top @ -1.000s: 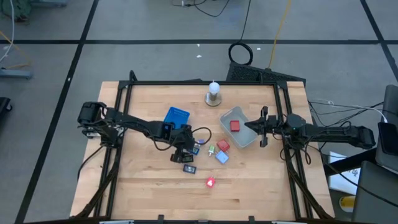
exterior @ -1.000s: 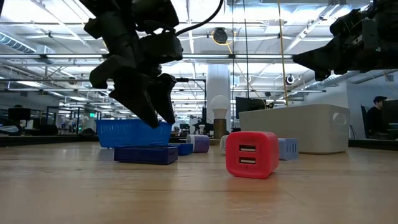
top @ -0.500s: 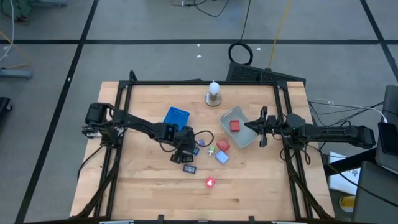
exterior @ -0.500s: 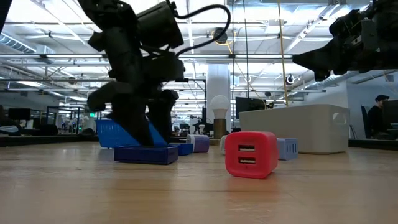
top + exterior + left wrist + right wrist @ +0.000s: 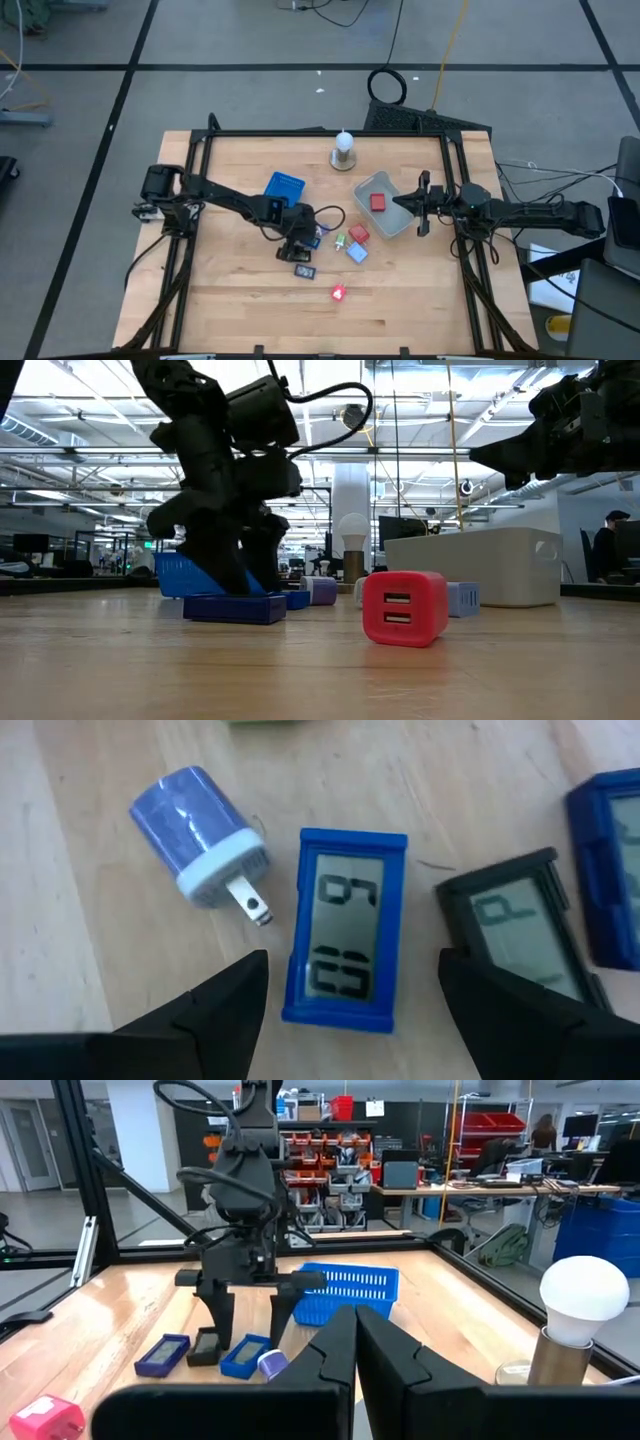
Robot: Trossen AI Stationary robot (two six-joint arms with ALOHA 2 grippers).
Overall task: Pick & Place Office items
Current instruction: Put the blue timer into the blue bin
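Observation:
Small office items lie flat on the table's middle. A blue-framed display piece (image 5: 345,925) lies between the fingers of my open left gripper (image 5: 352,965), which points steeply down and stands low over it (image 5: 298,241); the fingers stand apart from its long sides. Beside it lie a blue-and-white plug block (image 5: 200,835) and a dark display piece (image 5: 510,935). A red charger block (image 5: 339,293) lies nearer the front edge. My right gripper (image 5: 423,203) hangs shut and level at the grey tray (image 5: 398,222), touching nothing.
The grey tray holds a red block (image 5: 378,201). A blue mesh basket (image 5: 284,187) stands behind the left gripper, and a white knob on a round base (image 5: 344,150) stands at the far edge. Green, red and blue bits (image 5: 352,243) lie between gripper and tray.
My left gripper has come down toward the table. Its open fingers now stand beside the blue-framed display piece. Nothing on the table has moved.

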